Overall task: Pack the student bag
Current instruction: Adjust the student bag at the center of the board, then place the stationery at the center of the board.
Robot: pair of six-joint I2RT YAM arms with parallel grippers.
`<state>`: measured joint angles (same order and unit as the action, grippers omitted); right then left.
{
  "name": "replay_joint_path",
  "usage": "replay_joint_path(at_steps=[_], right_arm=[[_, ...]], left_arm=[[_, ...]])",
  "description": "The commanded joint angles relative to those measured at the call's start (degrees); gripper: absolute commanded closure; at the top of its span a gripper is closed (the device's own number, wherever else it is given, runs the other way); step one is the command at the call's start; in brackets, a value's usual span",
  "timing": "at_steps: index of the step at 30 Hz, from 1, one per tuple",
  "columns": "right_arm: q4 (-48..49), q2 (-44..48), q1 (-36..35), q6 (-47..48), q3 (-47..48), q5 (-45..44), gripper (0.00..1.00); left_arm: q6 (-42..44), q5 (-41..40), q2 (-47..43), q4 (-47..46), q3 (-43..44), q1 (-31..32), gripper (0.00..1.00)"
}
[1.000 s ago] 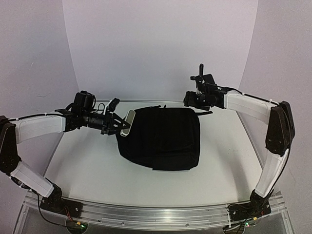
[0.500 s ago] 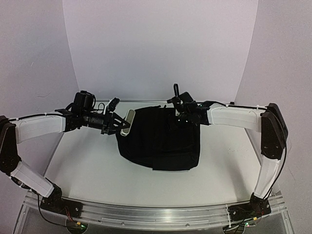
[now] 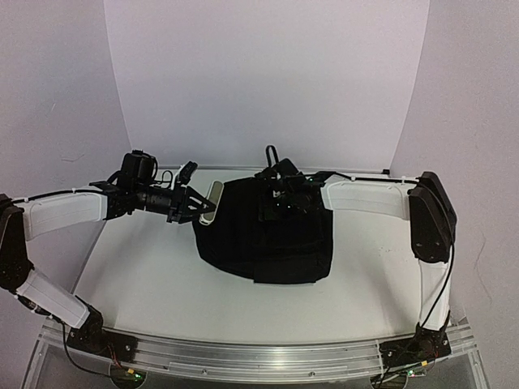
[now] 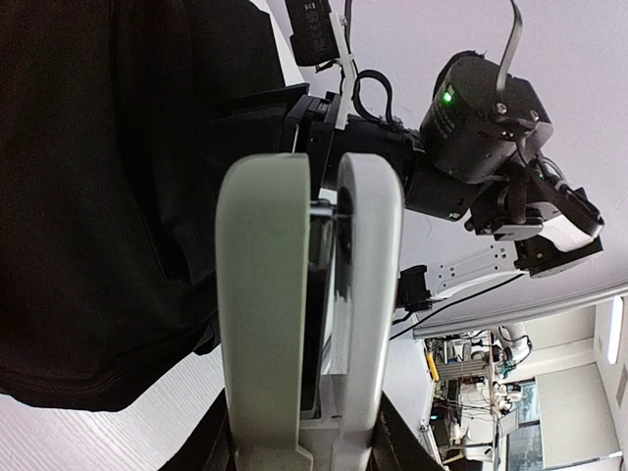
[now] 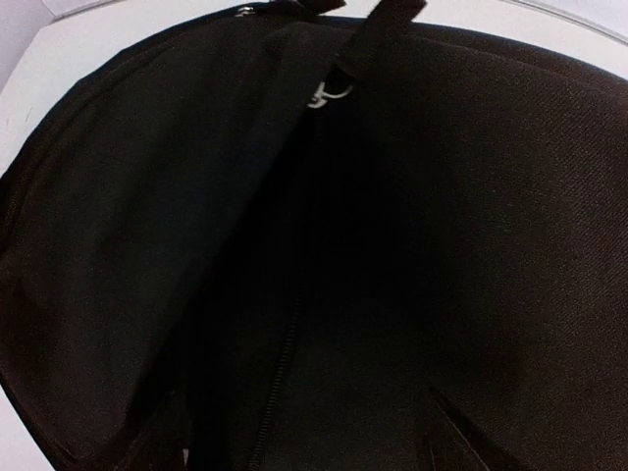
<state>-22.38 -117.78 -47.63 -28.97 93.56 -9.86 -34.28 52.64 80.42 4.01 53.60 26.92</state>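
Only my right wrist view shows the student bag's (image 5: 491, 245) zipper pull (image 5: 329, 95). The right tool (image 5: 314, 437) is spread above it; I can't tell the left tool's (image 4: 324, 196) grip. The bag lies near-to-far, handle far.

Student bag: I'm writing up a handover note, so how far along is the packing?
Done: the student bag lies flat on the table; its contents cannot be seen. In hand: the left pincer sits at its left edge, grip unclear, and the open right pincer hovers over the zipper. Left: the packing itself, as no item is seen going in.
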Motion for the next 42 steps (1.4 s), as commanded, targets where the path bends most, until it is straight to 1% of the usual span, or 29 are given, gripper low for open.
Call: replay_joint_path(at_steps=[1, 4, 9, 10, 12, 15, 20, 23, 27, 31, 34, 38, 42], right_arm=[[-3.63, -4.09, -1.17, -3.19, 3.9, -6.7, 0.24], [-8.31, -7.22, -1.39, -4.82, 6.42, -12.14, 0.25], [-14.08, -11.13, -1.57, -6.71, 9.61, -19.84, 0.32], [-14.65, -11.41, -1.54, -7.1, 9.83, -20.99, 0.35], [-15.4, -11.71, -1.53, -7.86, 9.87, -22.72, 0.45], [-15.81, -11.68, -1.29, -8.64, 9.58, -24.19, 0.57], [-15.92, -10.99, -0.09, -10.06, 8.5, -22.8, 0.82], [-15.93, -10.12, 0.47, -10.31, 8.36, -22.47, 1.0], [-14.39, -5.59, 0.51, -10.03, 7.82, -20.39, 1.0], [-6.59, 4.01, 0.47, -7.67, 3.11, -14.44, 1.0], [-0.52, 9.54, 0.44, -6.54, -1.17, -8.97, 1.0], [5.58, 13.31, 0.45, -5.87, -6.1, -3.22, 1.0], [9.09, 15.17, 0.46, -5.88, -9.3, -0.19, 1.0]], left_arm=[[1.51, 0.32, -1.72, -2.25, 0.3, -0.2, 1.0], [1.84, 0.53, -1.5, -1.91, 0.59, -0.2, 1.0], [2.2, 0.35, -1.42, -1.48, 0.69, -0.2, 1.0], [2.22, 0.32, -1.4, -1.45, 0.72, -0.2, 1.0], [2.25, 0.27, -1.42, -1.36, 0.7, -0.2, 1.0], [2.29, 0.17, -1.62, -1.19, 0.59, -0.19, 1.0], [2.38, -0.14, -2.1, -0.93, 0.46, -0.2, 1.0], [2.37, -0.62, -2.2, -0.85, 0.32, -0.2, 1.0], [2.75, -2.03, -1.49, 0.13, 0.92, -0.11, 1.0], [2.54, -2.09, 1.81, 0.27, 3.15, 0.5, 1.0], [2.48, -1.44, 5.58, -0.09, 6.76, 2.45, 1.0], [2.05, 0.78, 11.87, -0.8, 11.98, 4.97, 1.0], [1.48, 3.75, 17.26, -0.92, 16.68, 6.27, 1.0]])
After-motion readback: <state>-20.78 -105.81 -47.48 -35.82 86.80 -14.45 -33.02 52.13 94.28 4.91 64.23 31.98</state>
